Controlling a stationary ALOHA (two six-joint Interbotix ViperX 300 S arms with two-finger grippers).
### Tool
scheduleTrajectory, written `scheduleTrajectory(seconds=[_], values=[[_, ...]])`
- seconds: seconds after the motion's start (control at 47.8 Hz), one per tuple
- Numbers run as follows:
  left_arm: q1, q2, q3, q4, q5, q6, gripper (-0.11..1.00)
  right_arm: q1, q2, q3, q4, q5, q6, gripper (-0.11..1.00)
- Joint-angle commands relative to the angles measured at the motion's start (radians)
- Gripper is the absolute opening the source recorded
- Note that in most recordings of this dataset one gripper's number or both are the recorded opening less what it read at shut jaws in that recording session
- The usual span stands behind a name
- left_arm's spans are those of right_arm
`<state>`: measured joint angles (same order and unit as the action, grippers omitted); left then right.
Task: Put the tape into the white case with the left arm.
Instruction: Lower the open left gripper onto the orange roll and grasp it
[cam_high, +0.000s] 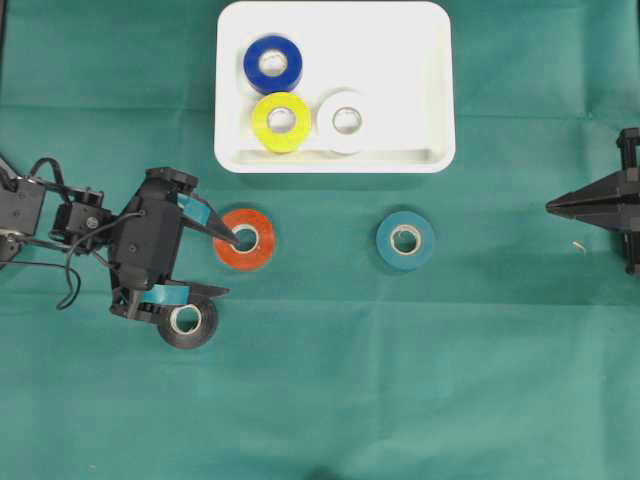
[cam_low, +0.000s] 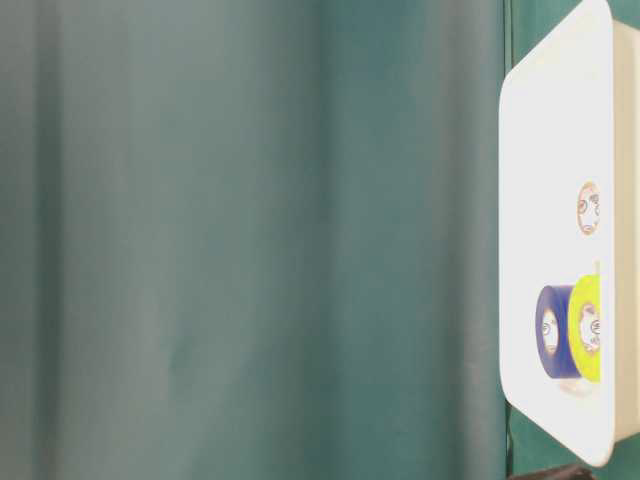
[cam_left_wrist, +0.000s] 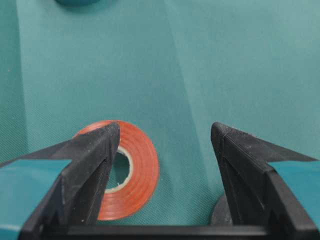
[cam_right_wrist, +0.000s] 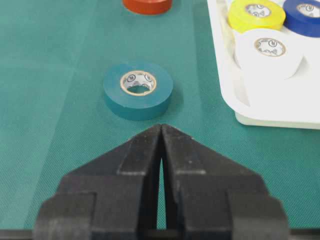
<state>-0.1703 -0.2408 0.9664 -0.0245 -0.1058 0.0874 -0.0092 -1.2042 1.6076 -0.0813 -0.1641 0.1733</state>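
Straddling two rolls at once, the left tool (cam_high: 222, 263) stands with its fingers wide apart; one tip sits in or over the core of the orange tape (cam_high: 245, 239), the other lies across the black tape (cam_high: 187, 320) just below it. The risk, as I judge it, is a poor bite: closing from here could clamp only one wall of the orange roll, tipping or dragging it, or nudge the black roll along too. A loosely held roll might drop short of the white case (cam_high: 433, 90), which sits at the far edge of the surface and already holds blue, yellow and white rolls. The teal tape (cam_high: 405, 240) lies alone near the middle; the right tool (cam_right_wrist: 161, 145) rests at the right edge, its fingers together. A green cloth (cam_high: 480, 380) covers the surface; nothing of the room beyond shows.
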Motion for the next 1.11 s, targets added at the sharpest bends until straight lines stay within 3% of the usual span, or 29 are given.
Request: scheduleTrajectory(seconds=[0.0, 0.67, 1.089], values=[[-0.003, 0.000, -0.023, 0.000, -0.008, 0.002, 0.72, -0.002, 0.006, -0.011, -0.002, -0.006, 0.000, -0.09], [-0.006, 0.161, -0.071, 0.000, 0.003, -0.005, 0.72, -0.002, 0.008, -0.011, -0.002, -0.006, 0.000, -0.09], [-0.006, 0.250, -0.144, -0.002, 0.160, -0.025, 0.72, 0.000, 0.006, -0.011, -0.002, -0.006, 0.000, -0.09]])
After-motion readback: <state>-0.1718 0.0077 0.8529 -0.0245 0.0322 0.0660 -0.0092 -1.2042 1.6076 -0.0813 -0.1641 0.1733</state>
